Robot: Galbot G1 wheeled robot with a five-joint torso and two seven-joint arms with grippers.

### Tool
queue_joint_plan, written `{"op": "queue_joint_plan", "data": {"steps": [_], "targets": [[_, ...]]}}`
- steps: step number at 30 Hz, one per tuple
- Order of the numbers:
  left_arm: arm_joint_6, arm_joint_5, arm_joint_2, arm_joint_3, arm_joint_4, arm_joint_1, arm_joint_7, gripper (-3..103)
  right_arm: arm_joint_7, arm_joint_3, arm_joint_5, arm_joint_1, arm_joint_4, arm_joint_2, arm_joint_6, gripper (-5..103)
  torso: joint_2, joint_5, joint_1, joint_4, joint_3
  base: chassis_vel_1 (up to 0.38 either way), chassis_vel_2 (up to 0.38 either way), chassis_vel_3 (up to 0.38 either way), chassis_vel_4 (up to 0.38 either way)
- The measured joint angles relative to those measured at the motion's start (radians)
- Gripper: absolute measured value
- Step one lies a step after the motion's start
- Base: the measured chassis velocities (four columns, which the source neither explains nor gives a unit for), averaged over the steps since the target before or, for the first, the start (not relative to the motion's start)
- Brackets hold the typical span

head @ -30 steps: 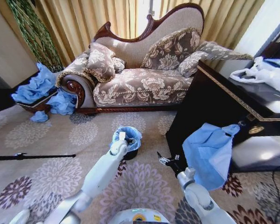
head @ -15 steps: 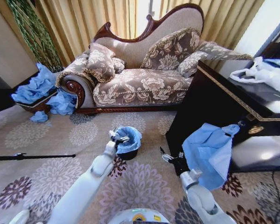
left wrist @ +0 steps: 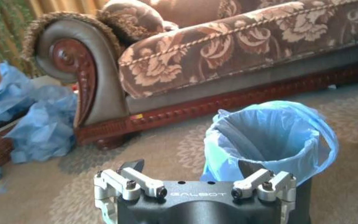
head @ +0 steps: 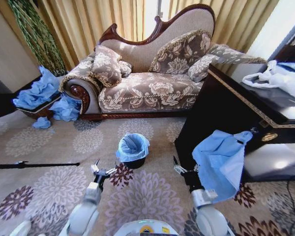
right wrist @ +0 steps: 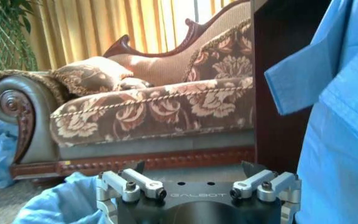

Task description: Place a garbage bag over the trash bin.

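The trash bin is a small black cylinder standing upright on the patterned carpet in front of the sofa. The light blue garbage bag lines it, with its edge folded out over the rim. My left gripper hangs open and holds nothing, low over the carpet and apart from the bin, nearer to me and to its left. The left wrist view shows the bag's open mouth just beyond that gripper. My right gripper is open too, right of the bin and beside the dark cabinet.
A floral sofa stands behind the bin. A dark cabinet fills the right, with a large blue sheet-like bag hanging off it and white bags on top. Blue bags are piled at the left, and a black rod lies on the carpet.
My left gripper has left the bin's rim and drawn back toward me, clear of the bag. The right arm has also pulled back a little. The bag stays on the bin.
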Motion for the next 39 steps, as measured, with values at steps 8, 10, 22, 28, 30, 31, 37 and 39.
{"op": "queue_joint_plan", "data": {"steps": [8,10,22,28,30,31,37,39], "targets": [[-0.045,0.029,-0.065,-0.013,-0.071,0.075,-0.005,100,-0.039,0.018,-0.019,-0.145,0.089,0.027,0.047,100,0.0,-0.0001,0.0,-0.0003,0.0,0.0,0.0,0.0,0.0],[-0.045,0.028,-0.068,-0.014,-0.08,0.081,-0.005,100,-0.039,0.019,-0.017,-0.15,0.098,0.025,0.048,100,0.0,-0.0003,0.0,-0.0002,0.0,0.0,0.0,0.0,0.0],[-0.044,0.02,-0.074,-0.048,-0.171,0.138,0.007,100,-0.042,0.023,0.01,-0.189,0.175,0.029,0.05,100,0.0,-0.0003,0.0,-0.0002,0.0,0.0,0.0,0.0,0.0],[-0.042,-0.006,-0.083,-0.039,-0.192,0.15,0.012,100,-0.036,0.027,0.017,-0.184,0.199,0.026,0.014,100,0.0,-0.0004,0.0,-0.0002,0.0,0.0,0.0,0.0,0.0],[-0.041,-0.007,-0.083,-0.041,-0.194,0.148,0.012,100,-0.035,0.024,0.016,-0.182,0.199,0.027,0.012,100,0.0,-0.0003,0.0,-0.0002,0.0,0.0,0.0,0.0,0.0],[-0.04,-0.007,-0.081,-0.042,-0.198,0.148,0.012,100,-0.034,0.02,0.016,-0.178,0.199,0.029,0.01,100,0.0,-0.0003,0.0,-0.0002,0.0,0.0,0.0,0.0,0.0],[-0.045,-0.009,-0.077,-0.048,-0.199,0.145,0.005,100,-0.03,-0.001,0.021,-0.148,0.198,0.028,-0.02,100,0.0,-0.0003,0.0,-0.0001,0.0,0.0,0.0,0.0,0.0],[-0.046,-0.016,-0.075,-0.049,-0.197,0.14,0.004,100,-0.027,-0.003,0.022,-0.137,0.191,0.029,-0.024,100,0.0,-0.0004,0.0,0.0,0.0,0.0,0.0,0.0,0.0]]}}
